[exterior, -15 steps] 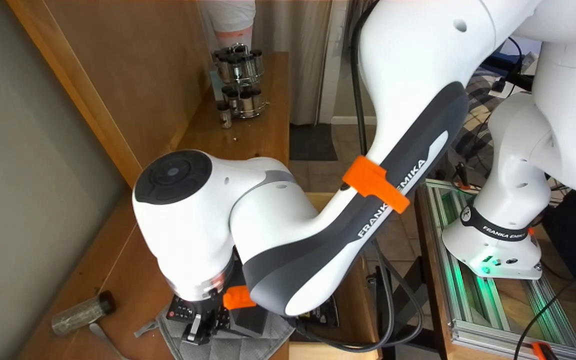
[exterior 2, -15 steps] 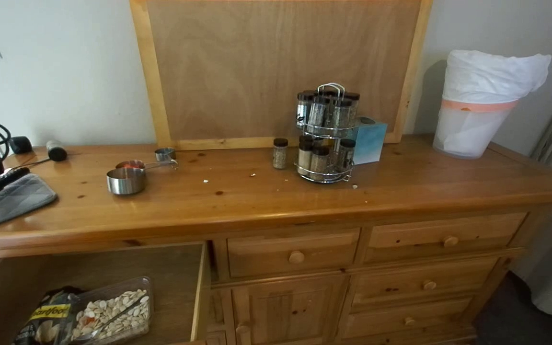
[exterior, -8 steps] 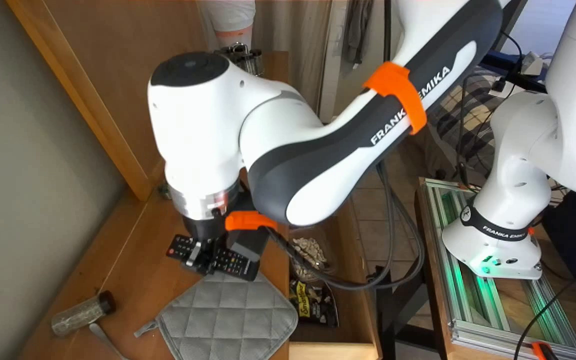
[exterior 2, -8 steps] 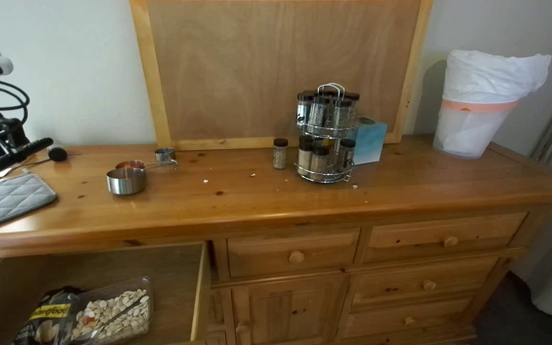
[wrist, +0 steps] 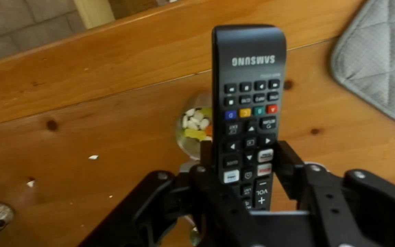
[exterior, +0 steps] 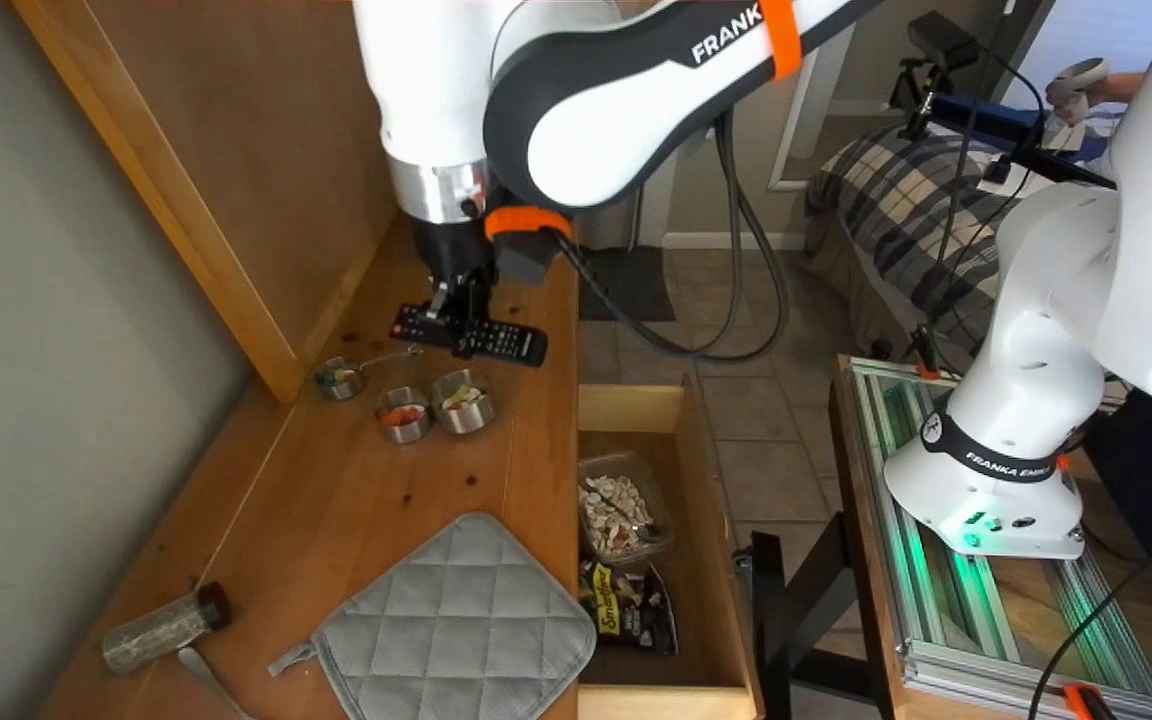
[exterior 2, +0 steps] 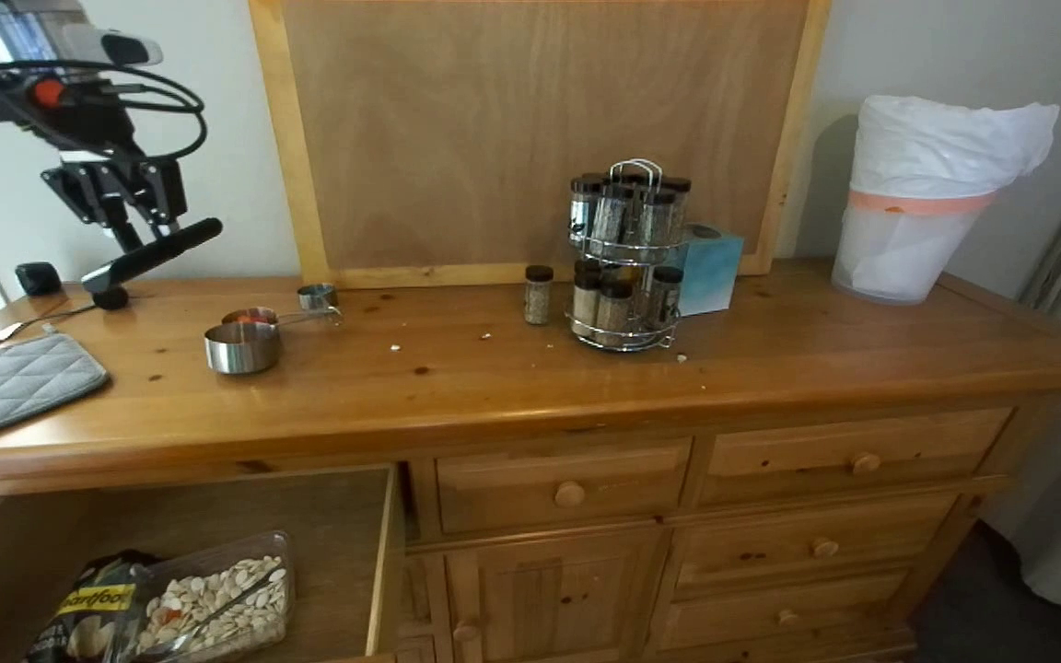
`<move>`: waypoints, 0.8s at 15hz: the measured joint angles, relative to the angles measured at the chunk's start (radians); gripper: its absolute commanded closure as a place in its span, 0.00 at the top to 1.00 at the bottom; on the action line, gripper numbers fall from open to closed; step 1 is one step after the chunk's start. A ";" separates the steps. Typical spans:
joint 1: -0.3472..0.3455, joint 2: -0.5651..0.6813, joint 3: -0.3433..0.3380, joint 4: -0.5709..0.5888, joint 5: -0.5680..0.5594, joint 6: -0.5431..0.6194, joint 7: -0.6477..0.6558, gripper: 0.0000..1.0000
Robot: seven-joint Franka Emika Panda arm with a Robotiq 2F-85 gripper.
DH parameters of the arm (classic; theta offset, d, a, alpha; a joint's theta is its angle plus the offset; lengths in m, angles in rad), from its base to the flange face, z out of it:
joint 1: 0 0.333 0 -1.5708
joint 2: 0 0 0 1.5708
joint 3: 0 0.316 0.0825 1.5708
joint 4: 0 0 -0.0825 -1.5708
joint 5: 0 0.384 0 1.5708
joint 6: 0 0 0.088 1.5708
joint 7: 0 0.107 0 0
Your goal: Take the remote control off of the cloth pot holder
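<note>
The black remote control [exterior: 508, 342] is in the air above the wooden counter, held across its middle. It also shows in an exterior view [exterior 2: 162, 253], tilted, and in the wrist view [wrist: 249, 120] with its buttons facing the camera. My gripper [exterior: 461, 335] is shut on the remote, one finger against each long side in the wrist view [wrist: 242, 156]. The grey quilted pot holder [exterior: 466, 620] lies flat on the counter, apart from the remote, with nothing on it. Its edge shows in an exterior view [exterior 2: 19, 382] and at the right of the wrist view [wrist: 382, 58].
Measuring cups [exterior: 462, 402] with small contents stand below the held remote. A spice jar [exterior: 161, 630] lies near the wall. An open drawer [exterior: 701, 500] holds a tub of pale pieces [exterior: 621, 515] and a black bag [exterior: 626, 610]. A spice rack [exterior 2: 627, 267] stands farther along the counter.
My gripper has lifted the remote off the pot holder and carried it up and along the counter to above the measuring cups. The pot holder has stayed in place.
</note>
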 measured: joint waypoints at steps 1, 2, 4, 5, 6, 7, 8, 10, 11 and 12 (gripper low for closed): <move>-0.022 -0.006 -0.006 0.013 -0.011 -0.022 -0.038 0.23; -0.042 -0.009 -0.010 0.025 -0.017 -0.038 -0.073 0.48; -0.072 -0.011 -0.016 0.037 -0.018 -0.050 -0.123 0.48; -0.080 -0.011 -0.017 0.038 -0.018 -0.052 -0.133 0.48; -0.082 -0.011 -0.017 0.038 -0.018 -0.052 -0.137 0.48; -0.080 -0.011 -0.016 0.038 -0.018 -0.053 -0.137 0.48; -0.079 -0.011 -0.015 0.038 -0.018 -0.053 -0.137 0.48; -0.078 -0.011 -0.014 0.038 -0.018 -0.054 -0.137 0.48; -0.078 -0.011 -0.014 0.038 -0.018 -0.054 -0.137 0.48; -0.078 -0.011 -0.014 0.038 -0.018 -0.054 -0.137 0.48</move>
